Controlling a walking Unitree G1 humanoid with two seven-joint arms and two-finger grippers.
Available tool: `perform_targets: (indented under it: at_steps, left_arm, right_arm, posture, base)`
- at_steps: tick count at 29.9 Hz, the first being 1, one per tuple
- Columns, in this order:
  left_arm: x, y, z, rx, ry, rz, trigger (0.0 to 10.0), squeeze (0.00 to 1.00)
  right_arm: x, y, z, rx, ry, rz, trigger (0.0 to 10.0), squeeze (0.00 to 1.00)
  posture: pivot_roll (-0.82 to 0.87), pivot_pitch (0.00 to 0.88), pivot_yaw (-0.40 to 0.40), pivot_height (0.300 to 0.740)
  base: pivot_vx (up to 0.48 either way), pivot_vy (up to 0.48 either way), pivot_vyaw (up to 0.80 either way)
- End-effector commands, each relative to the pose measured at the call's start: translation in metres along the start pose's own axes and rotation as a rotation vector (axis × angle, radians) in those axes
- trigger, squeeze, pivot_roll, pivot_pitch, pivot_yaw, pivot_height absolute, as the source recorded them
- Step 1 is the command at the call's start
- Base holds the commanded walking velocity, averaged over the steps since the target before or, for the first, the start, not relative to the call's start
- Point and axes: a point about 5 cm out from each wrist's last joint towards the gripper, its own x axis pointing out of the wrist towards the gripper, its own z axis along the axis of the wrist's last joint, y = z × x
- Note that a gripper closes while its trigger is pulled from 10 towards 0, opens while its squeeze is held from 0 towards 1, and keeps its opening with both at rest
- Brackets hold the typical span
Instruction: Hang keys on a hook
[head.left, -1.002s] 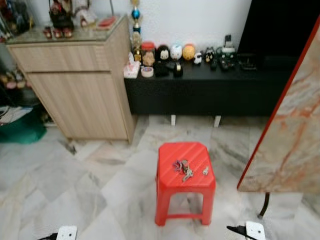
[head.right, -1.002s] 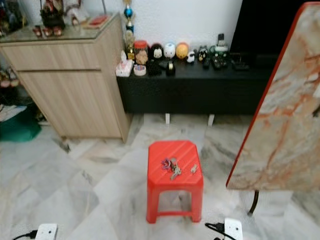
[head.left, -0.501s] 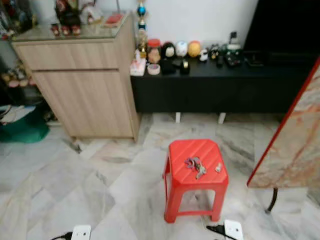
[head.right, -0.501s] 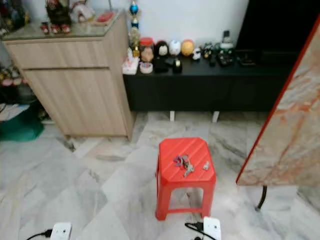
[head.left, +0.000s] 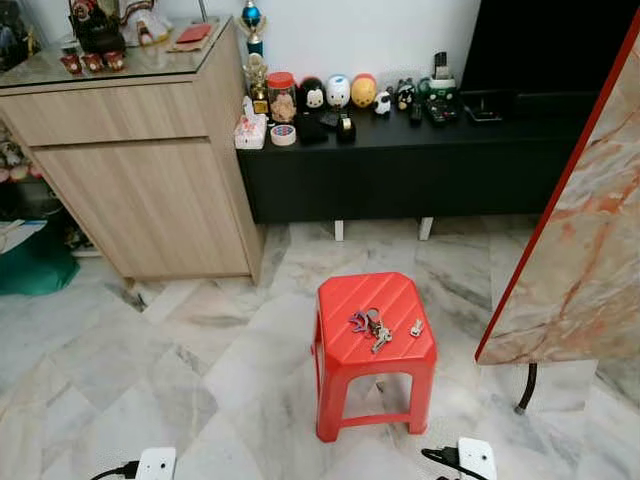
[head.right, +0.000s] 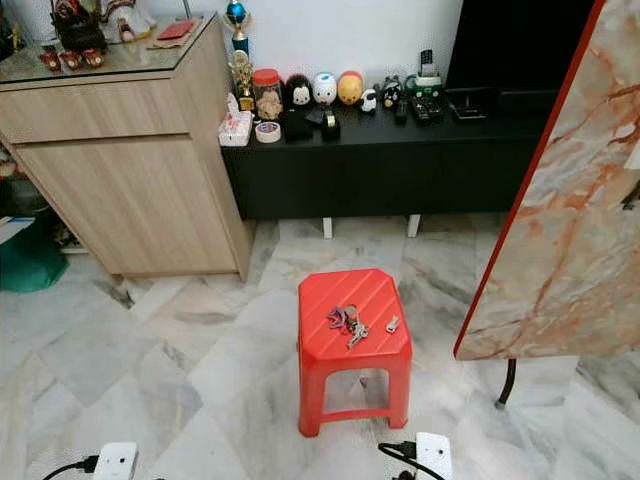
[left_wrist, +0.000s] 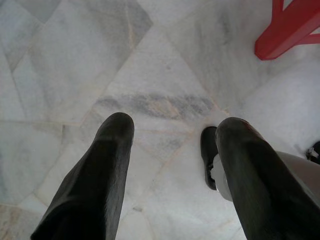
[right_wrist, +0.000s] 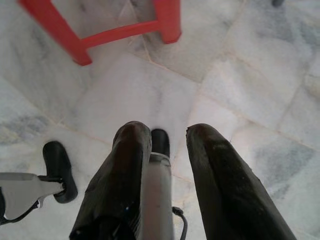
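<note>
Marble floor (head.left: 150, 370) w/ red stool (head.left: 375, 345) at centre, keys (head.left: 370, 327) lying on its seat; left gripper (left_wrist: 172, 155) & right gripper (right_wrist: 167, 150) hang low, fingers apart, empty.

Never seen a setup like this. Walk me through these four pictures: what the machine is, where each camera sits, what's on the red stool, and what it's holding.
This is a walking humanoid robot with two arms. The two wide pictures come from a stereo camera on its head, looking forward and down. They show a red stool on a marble floor, with a bunch of keys and a small separate piece lying on the seat. Behind stand a wooden cabinet and a low black shelf lined with figurines.

The other two pictures come from cameras on the wrists, looking along each hand's two black fingers. The left hand and the right hand both point at the floor, fingers apart, holding nothing. A stool leg shows in each.
</note>
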Motion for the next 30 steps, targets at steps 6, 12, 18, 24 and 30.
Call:
perform_targets:
  at_steps: [6,12,18,24,30]
  left_arm:
    - [-0.0012,0.0009,-0.0053,0.01,0.024,0.005,10.0,0.0]
    - [-0.0011,0.0011,-0.0055,0.005,0.03,0.005,10.0,0.0]
    - [-0.0014,0.0055,-0.0055,-0.004,0.039,0.012,10.0,0.0]
    - [-0.001,0.0001,-0.0063,-0.009,0.036,0.009,10.0,0.0]
    - [-0.0014,-0.0007,-0.008,-0.011,0.039,0.011,10.0,0.0]
  right_arm:
    - [-0.0002,0.0013,-0.0022,0.001,0.003,0.011,10.0,0.0]
    - [-0.0002,0.0002,-0.0011,0.008,0.0,0.008,10.0,0.0]
    - [-0.0002,-0.001,-0.0008,0.008,0.002,0.004,10.0,0.0]
    - [0.0,-0.0004,0.0006,0.002,0.0,0.011,10.0,0.0]
    - [0.0004,0.0017,0.0037,-0.009,-0.008,0.026,10.0,0.0]
  posture:
    - [0.03,0.0,0.039,0.74]
    - [0.03,0.0,0.035,0.74]
    - [0.03,0.0,0.029,0.74]
    - [0.04,0.0,0.026,0.74]
    - [0.04,0.0,0.026,0.74]
  base:
    - [0.0,0.0,0.0]
    - [0.0,0.0,0.0]
    - [0.0,0.0,0.0]
    - [0.0,0.0,0.0]
    - [0.0,0.0,0.0]
